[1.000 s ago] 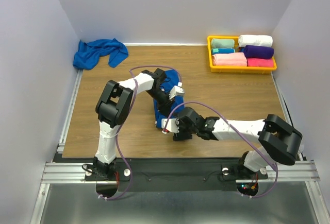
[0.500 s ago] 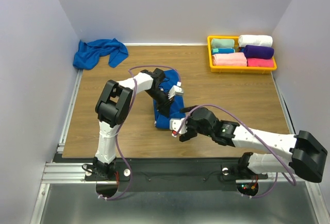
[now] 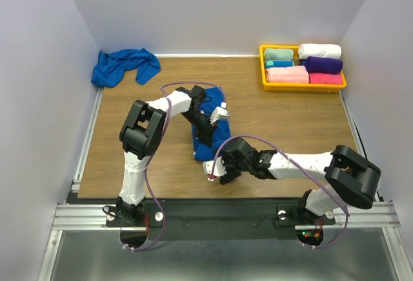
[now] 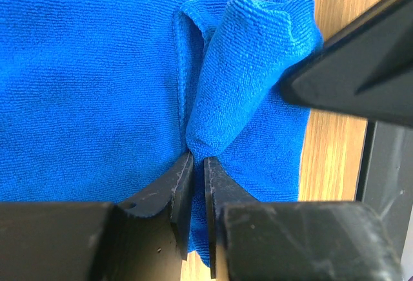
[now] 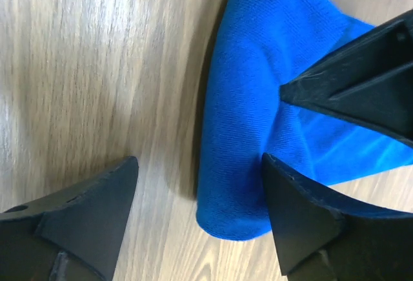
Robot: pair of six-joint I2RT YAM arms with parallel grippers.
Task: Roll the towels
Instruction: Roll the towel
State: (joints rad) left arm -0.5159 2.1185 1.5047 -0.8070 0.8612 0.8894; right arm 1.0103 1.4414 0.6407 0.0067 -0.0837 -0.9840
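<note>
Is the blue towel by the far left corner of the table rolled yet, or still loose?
Loose. The far towel lies crumpled in an uneven heap, with folds and a trailing end, no roll shape.

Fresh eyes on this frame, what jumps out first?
The blue towel at mid-table, with the left hand pinching a raised fold of it and the right hand open over its near end. Next, a second blue towel crumpled at the far left corner, and a yellow tray of rolled towels far right.
</note>
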